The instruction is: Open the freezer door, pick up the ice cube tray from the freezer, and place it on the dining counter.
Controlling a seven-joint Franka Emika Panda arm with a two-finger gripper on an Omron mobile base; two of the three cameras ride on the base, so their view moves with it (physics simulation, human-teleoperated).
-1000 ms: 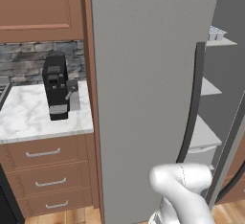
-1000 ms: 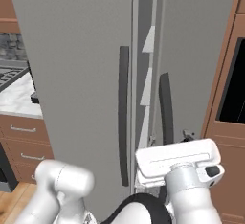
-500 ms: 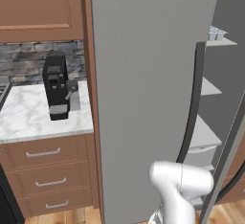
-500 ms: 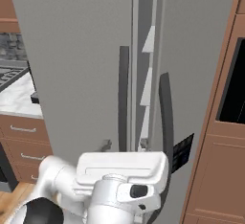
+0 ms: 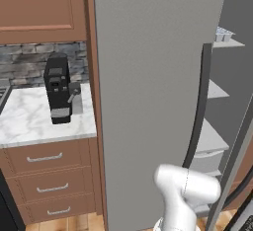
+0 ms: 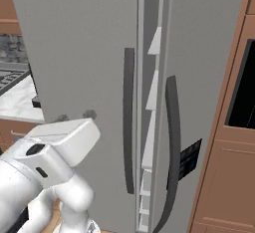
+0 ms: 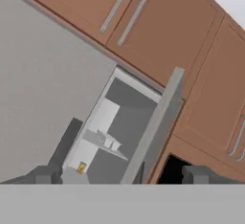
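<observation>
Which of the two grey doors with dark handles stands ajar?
The right freezer door, swung out on the side away from the coffee machine; the left door stays flush.

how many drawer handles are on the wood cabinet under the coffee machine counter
3, stacked one above another in the left base view: the top silver bar handle, the middle silver handle, and the bottom silver handle.

1. The freezer door [image 5: 148,92] stands partly open; the door to its left, a flat grey panel, is shut, with its dark, slightly curved bar handle [image 5: 197,111] along the right edge.
2. Past that edge, the freezer [image 5: 232,52] shows pale shelves; the ice cube tray [image 5: 223,34] sits on the top one.
3. To the left, a black coffee machine [image 5: 59,94] stands on a marble counter [image 5: 29,121] over wooden drawers [image 5: 47,180].
4. The white arm [image 5: 183,195] rises at the bottom, before the door.
</observation>
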